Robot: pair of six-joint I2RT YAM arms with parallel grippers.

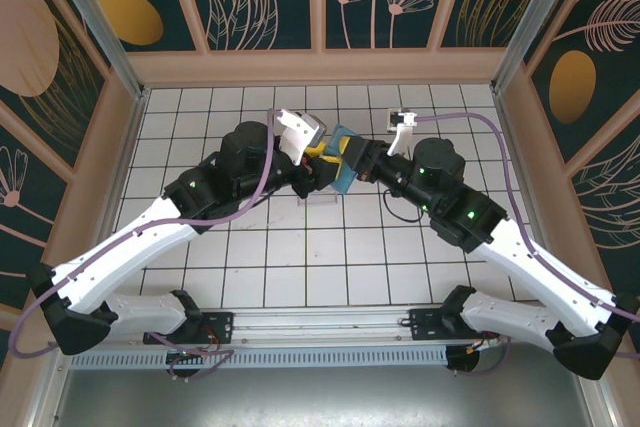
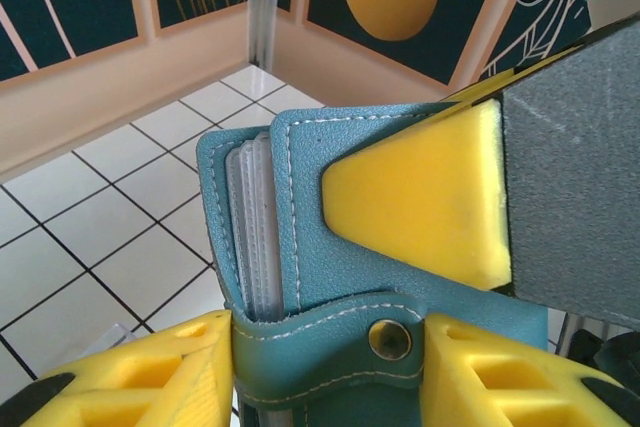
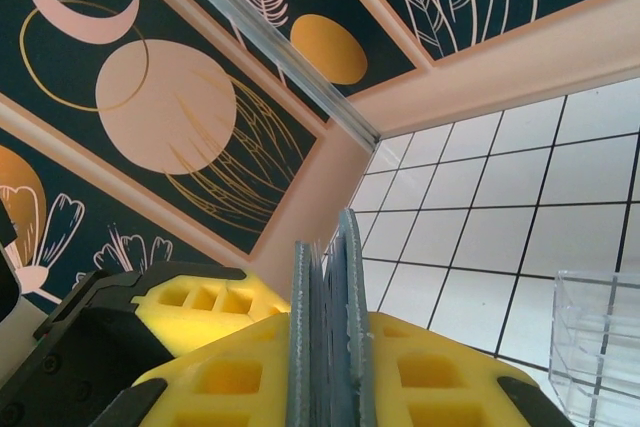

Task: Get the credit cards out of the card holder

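Teal holder [image 1: 345, 169] hangs above the middle of the white tiled table [image 1: 300, 257], caught between both arms where they meet. From above, the left gripper [image 1: 316, 161] reaches it from the left and the right gripper [image 1: 360, 160] from the right. The holder stands on edge between them, clear of the tiles.

In the left wrist view the holder faces the camera, its two panels slightly parted at the upper left. The cards [image 2: 255, 237] sit in the gap between the panels and show as a stack of pale edges; none is pulled out. A strap [image 2: 320, 342] with a round metal snap [image 2: 388, 339] crosses the lower end. The left fingers [image 2: 160, 372] flank that lower end and touch it on each side, so they are closed on the holder around the strap. A yellow pad [image 2: 420, 207] of the right gripper lies flat against the front panel, above the snap.

In the right wrist view the holder is seen edge-on, its panels clamped between the two yellow pads of the right gripper, which pinch it tight. A clear tray [image 3: 600, 337] lies on the tiles to the lower right, apart from the holder.
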